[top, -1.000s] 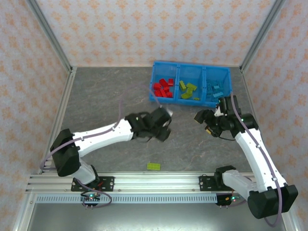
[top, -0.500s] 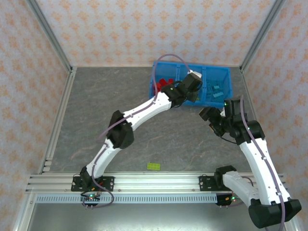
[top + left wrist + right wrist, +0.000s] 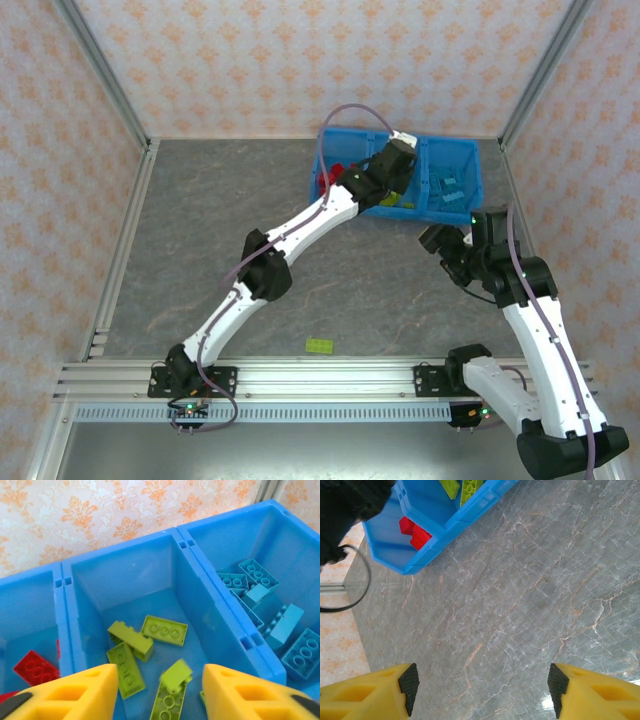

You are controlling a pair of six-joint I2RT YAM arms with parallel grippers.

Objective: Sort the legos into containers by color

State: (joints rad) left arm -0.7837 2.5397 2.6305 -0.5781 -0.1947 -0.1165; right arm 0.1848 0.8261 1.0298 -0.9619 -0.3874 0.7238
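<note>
- Change: a second ago the left arm was folded back over the middle of the surface (image 3: 220, 230). It now stretches out to the bin (image 3: 476, 175), with the left gripper (image 3: 160, 676) hanging over the middle compartment (image 3: 135, 582).
- Left gripper fingers, closer together then, now stand apart. A lime green brick (image 3: 176, 672) sits between them, tilted and blurred, touching neither finger. Judged: just released and dropping onto the green pile.
- Meaning: one more green brick reaches the middle compartment, so this delivery is effectively done.
- Right gripper (image 3: 481, 685): fingers wide apart with nothing between them, low over bare surface beside the bin's near-right corner. The arm has only shifted slightly.
- Left to do: one stray green lego (image 3: 320, 346) lies flat near the near edge of the surface, well apart from the bin and in the same place as before. Judged: the last loose piece visible from above.
- Contents by compartment: red lego (image 3: 35, 667) on the left, green legos (image 3: 163, 630) in the middle, light blue legos (image 3: 257, 577) on the right. No colours appear mixed.
- Materials: the bricks are hard, glossy plastic, rectangular with round studs, lying at all angles. The bin is translucent bright blue with thin moulded dividers notched at the top. The surface is grey with a marble-like vein pattern, matt to slightly shiny. The fingers are yellow, and the right gripper's have dark textured pads.
</note>
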